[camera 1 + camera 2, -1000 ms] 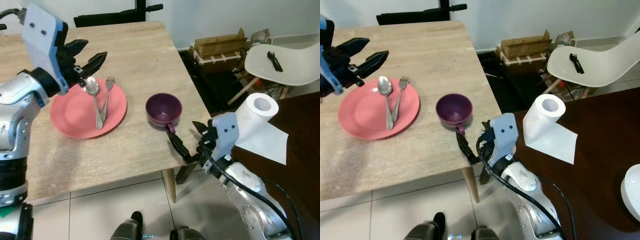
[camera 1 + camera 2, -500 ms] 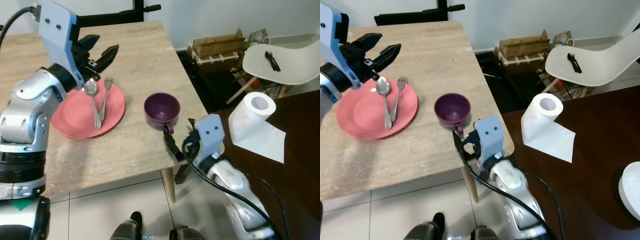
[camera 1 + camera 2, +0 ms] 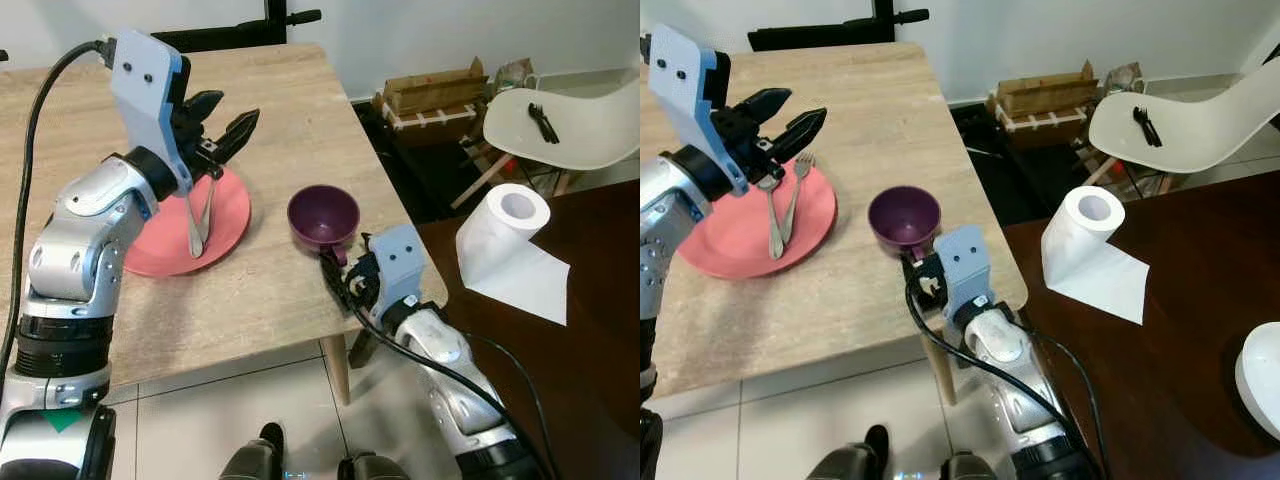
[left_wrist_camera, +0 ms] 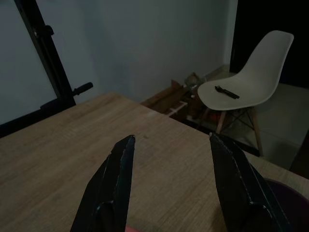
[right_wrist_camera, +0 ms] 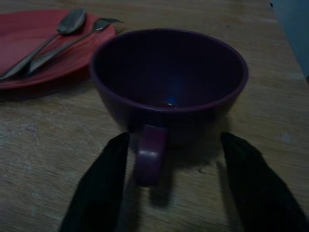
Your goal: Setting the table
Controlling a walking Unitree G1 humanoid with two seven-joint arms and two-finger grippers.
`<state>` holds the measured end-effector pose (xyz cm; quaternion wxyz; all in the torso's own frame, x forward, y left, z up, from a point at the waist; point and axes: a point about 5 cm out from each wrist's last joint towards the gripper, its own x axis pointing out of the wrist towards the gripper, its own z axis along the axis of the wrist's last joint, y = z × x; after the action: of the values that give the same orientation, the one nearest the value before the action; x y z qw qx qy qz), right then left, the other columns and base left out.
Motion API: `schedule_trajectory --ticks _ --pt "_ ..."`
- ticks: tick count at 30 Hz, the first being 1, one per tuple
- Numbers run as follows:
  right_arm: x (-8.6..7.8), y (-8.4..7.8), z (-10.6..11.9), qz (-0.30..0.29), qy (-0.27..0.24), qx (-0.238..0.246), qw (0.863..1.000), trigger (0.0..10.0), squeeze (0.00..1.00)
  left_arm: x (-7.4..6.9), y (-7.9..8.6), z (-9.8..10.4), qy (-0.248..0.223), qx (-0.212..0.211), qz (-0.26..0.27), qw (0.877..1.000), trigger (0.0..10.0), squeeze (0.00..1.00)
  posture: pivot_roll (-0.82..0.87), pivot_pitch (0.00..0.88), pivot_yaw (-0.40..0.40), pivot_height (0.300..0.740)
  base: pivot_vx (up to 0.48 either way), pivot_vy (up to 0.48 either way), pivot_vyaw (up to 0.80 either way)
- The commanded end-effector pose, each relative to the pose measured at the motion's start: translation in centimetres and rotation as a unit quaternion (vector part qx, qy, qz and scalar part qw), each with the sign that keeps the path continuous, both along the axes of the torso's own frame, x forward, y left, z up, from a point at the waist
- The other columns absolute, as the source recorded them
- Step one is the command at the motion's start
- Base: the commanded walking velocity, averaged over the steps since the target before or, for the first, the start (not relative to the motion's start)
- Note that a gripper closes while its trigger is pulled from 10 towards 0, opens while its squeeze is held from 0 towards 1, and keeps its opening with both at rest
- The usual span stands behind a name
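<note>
Here the right claw (image 5: 166,188) sits low at the tabletop (image 3: 290,110) edge, its fingers spread either side of the purple cup (image 3: 323,216)'s handle, likely lined up to grip it. The left claw (image 3: 225,125), also spread and empty, hovers above the pink plate (image 3: 715,235), where spoon (image 3: 770,215) and fork (image 3: 795,195) lie crossed.

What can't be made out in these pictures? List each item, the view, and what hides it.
- Spoon bowl: eye views, covered by the left gripper.
- Plate: right wrist view, cut off by the frame edge; left eye view, partly behind the left arm.
- Dark item on the white chair: eye views, too small to identify.
- White object on the dark table: right eye view, cut by the frame edge.
- Cup contents: right wrist view, too dark.
</note>
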<state>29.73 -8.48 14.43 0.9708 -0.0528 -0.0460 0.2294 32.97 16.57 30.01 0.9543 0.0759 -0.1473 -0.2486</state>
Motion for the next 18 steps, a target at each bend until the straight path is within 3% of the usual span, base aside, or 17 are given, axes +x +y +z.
schedule_trajectory --ticks 1,2,3,18 --pt "0.0 -0.1 -0.3 -0.001 0.000 -0.001 1.000 4.7 0.00 -0.2 -0.3 -0.7 0.013 0.001 -0.006 1.000 10.0 0.00 -0.06 0.138 0.043 0.740 0.000 0.000 0.00" --pt "0.1 -0.1 -0.3 -0.001 -0.001 -0.001 1.000 1.8 0.00 -0.3 -0.4 -0.8 0.015 0.002 -0.009 1.000 10.0 0.00 -0.06 0.138 0.043 0.740 0.000 0.000 0.00" --pt "0.1 -0.1 -0.3 -0.001 -0.003 0.000 1.000 0.0 0.00 -0.3 -0.5 -0.9 0.017 0.002 -0.010 1.000 10.0 0.00 -0.06 0.138 0.043 0.740 0.000 0.000 0.00" --pt "0.1 -0.3 -0.2 -0.001 -0.015 0.019 1.000 0.0 0.00 -0.5 -1.2 -2.1 0.034 0.008 -0.018 0.999 10.0 0.00 -0.06 0.130 0.049 0.740 0.000 0.000 0.00"
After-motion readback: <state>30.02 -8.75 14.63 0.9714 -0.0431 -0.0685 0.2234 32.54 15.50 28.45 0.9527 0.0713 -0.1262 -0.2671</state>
